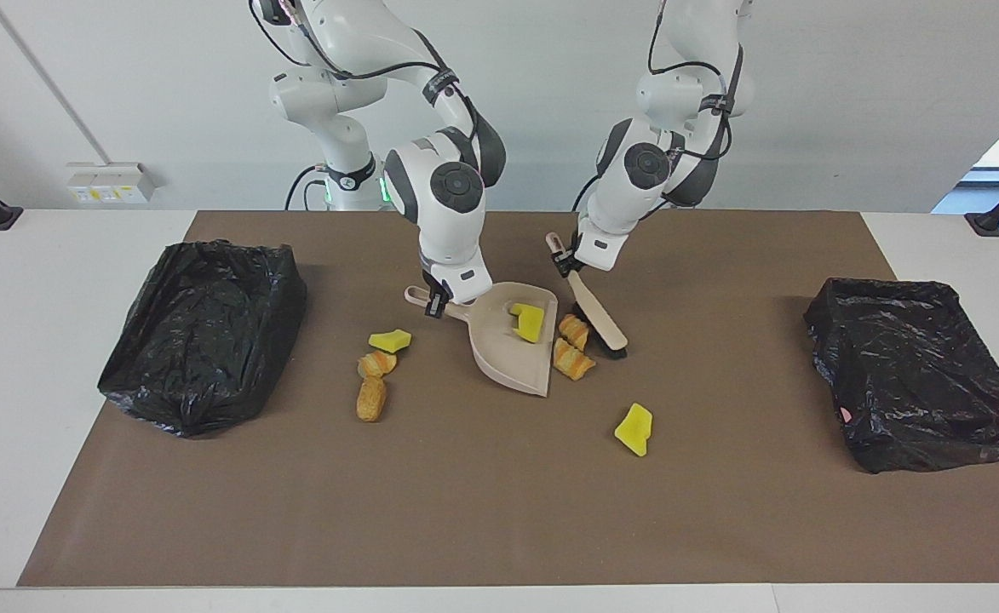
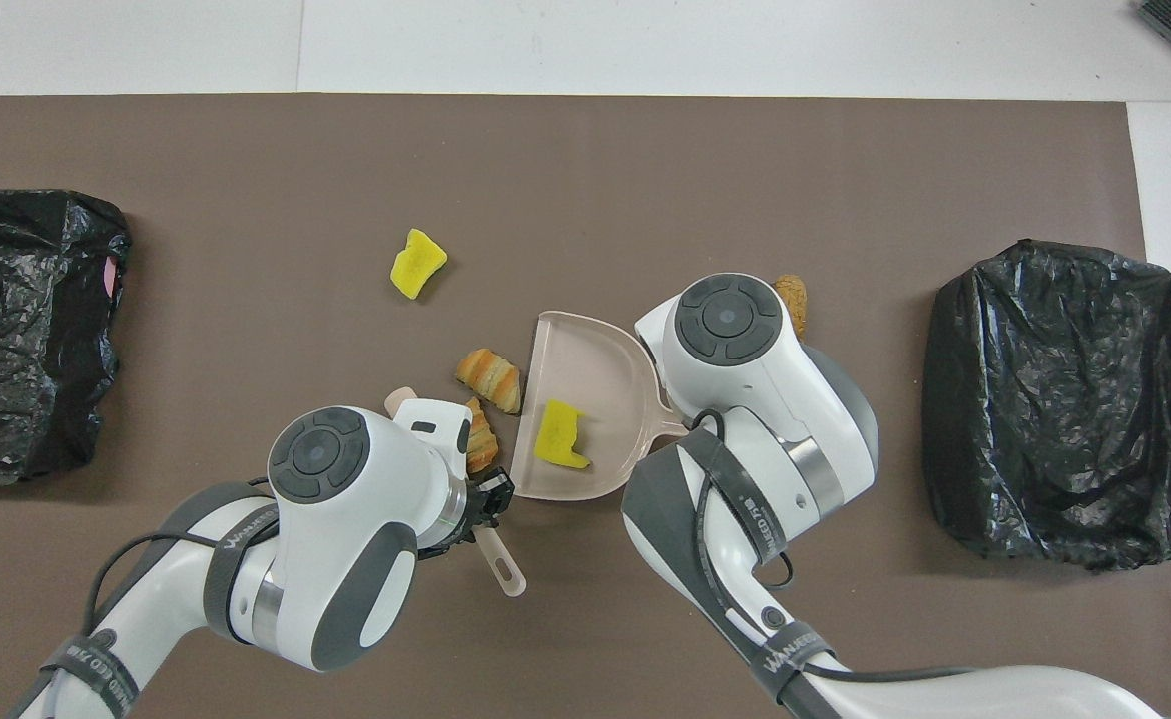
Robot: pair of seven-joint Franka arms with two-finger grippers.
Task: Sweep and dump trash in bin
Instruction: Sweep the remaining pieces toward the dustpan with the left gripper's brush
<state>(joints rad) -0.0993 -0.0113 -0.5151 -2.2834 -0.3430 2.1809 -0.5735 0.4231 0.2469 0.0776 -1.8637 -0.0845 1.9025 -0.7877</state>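
Observation:
My right gripper (image 1: 438, 300) is shut on the handle of the beige dustpan (image 1: 499, 362), which rests on the mat with one yellow sponge chunk (image 1: 529, 322) (image 2: 560, 434) in it. My left gripper (image 1: 565, 255) (image 2: 480, 509) is shut on the brush (image 1: 599, 317), whose black bristles touch the mat beside the pan's mouth. Two pastry pieces (image 1: 574, 330) (image 1: 573, 359) lie between the bristles and the pan's rim. Loose trash: a sponge chunk (image 1: 635, 428) (image 2: 417, 263) farther from the robots, and a sponge chunk (image 1: 390, 340) with two pastries (image 1: 376, 363) (image 1: 370, 398) beside the pan's handle.
A bin lined with a black bag (image 1: 201, 332) (image 2: 1054, 399) stands at the right arm's end of the brown mat. Another black-bagged bin (image 1: 916, 375) (image 2: 26, 330) stands at the left arm's end. The white table edge borders the mat.

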